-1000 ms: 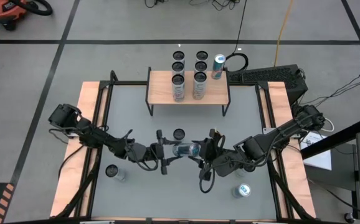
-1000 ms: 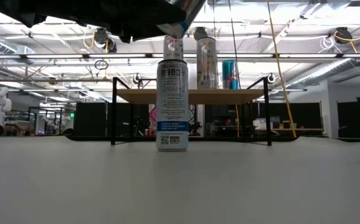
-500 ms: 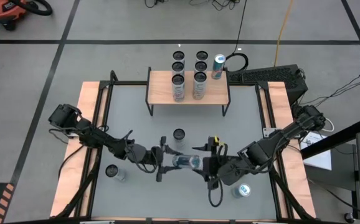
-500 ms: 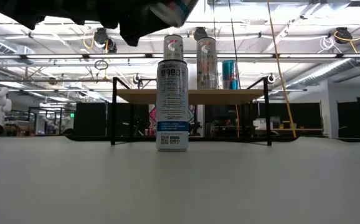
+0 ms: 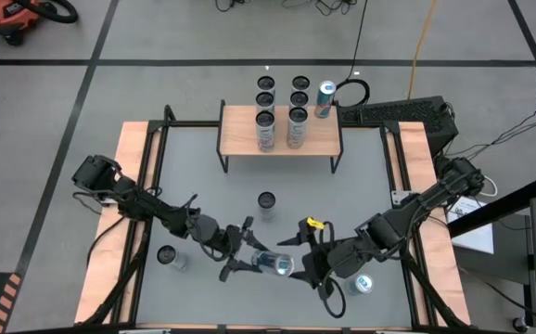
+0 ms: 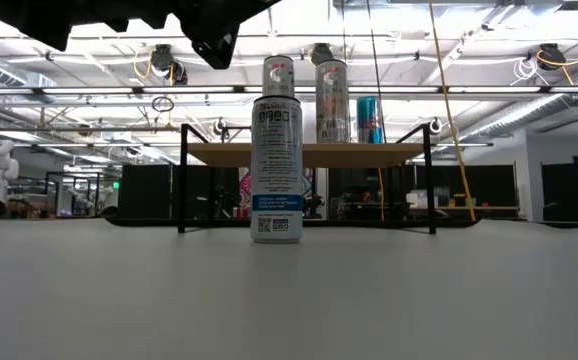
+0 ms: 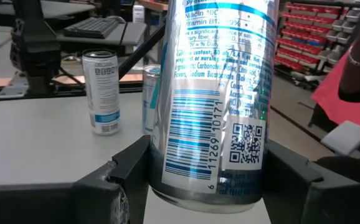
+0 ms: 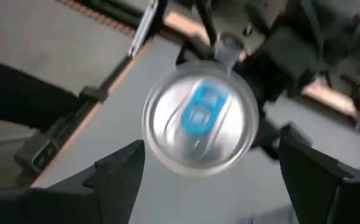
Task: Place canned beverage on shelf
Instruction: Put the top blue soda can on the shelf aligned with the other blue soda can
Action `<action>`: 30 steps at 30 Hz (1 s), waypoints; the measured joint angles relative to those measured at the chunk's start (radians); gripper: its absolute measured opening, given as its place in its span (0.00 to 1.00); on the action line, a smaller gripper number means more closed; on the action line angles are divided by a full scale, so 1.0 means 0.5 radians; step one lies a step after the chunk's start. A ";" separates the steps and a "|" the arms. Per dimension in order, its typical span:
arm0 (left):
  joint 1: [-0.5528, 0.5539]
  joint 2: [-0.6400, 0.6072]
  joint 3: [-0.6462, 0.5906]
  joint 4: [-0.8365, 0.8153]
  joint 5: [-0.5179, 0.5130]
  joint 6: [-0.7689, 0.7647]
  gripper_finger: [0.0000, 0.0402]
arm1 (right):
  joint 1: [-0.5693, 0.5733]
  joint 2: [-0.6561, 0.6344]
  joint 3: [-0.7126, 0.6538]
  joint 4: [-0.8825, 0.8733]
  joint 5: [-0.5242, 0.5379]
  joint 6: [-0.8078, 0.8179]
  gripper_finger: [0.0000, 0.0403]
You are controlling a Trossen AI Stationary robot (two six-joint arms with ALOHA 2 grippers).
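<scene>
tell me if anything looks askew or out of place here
One can lies on its side in mid-air between the two grippers, while every other can stands upright. The left gripper is shut on it; the right gripper sits open at its top end. Nothing looks spilled or dented.

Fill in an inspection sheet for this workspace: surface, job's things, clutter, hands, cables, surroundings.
Surface: grey table with wood side edges.
Job's things: shelf at the far edge, several cans standing on it; held can lying level above the near table.
Clutter: three loose cans upright on the table, middle, near left, near right.
Hands: left hand shut on the held can's body; right hand open, facing the can's top.
Cables: yellow cable across the floor beyond the table.
Surroundings: keyboard off to the right of the table; a person's sleeve in the left wrist view.
</scene>
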 joint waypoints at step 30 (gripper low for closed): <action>-0.001 0.000 0.000 -0.044 0.018 0.011 0.68 | -0.032 0.176 0.000 0.242 -0.217 -0.233 0.42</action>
